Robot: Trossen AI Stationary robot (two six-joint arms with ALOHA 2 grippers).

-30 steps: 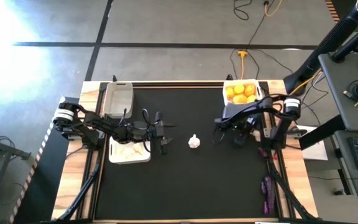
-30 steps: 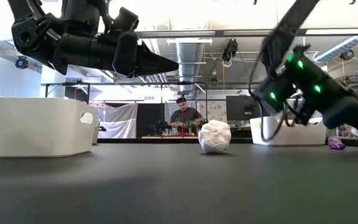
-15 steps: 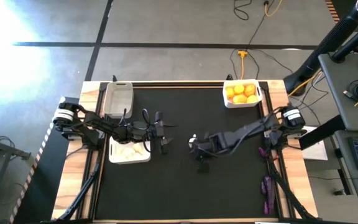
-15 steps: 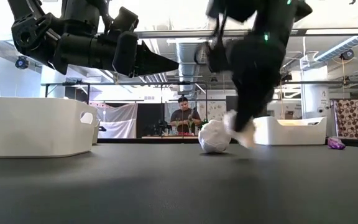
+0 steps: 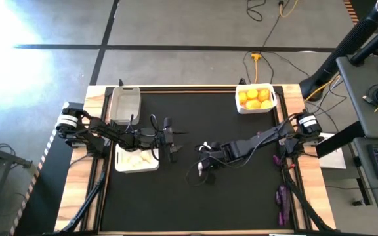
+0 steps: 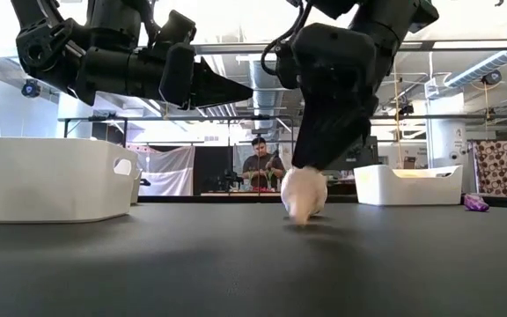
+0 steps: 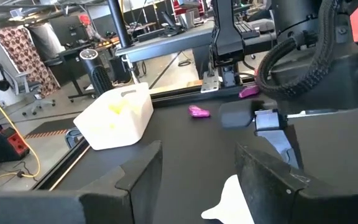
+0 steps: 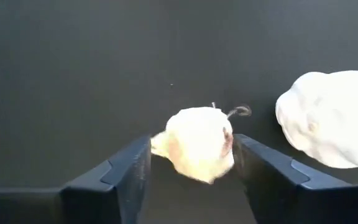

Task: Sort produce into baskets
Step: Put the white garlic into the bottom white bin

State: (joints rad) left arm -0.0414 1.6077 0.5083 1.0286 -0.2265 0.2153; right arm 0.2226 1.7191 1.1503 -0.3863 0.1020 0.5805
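1. The right end effector is hanging low over the middle of the black-topped desk, its arm reaching in from the right edge.
2. A whitish garlic-like bulb is sitting at the tip of the right end effector, low against the desk surface. Whether the end effector is clamped on this bulb cannot be told.
3. A second whitish garlic-like bulb is lying on the desk just beside the first, apart from it.
4. The left end effector is hovering above the desk beside the white rectangular basket at the left, with its fingers standing apart and nothing between them.
5. The greyish translucent narrow basket is standing behind that white basket, at the far left corner.
6. A second white rectangular basket is standing at the far right corner, holding round yellow citrus fruits.
7. Small dark purple eggplant-like pieces are lying along the desk's right edge.
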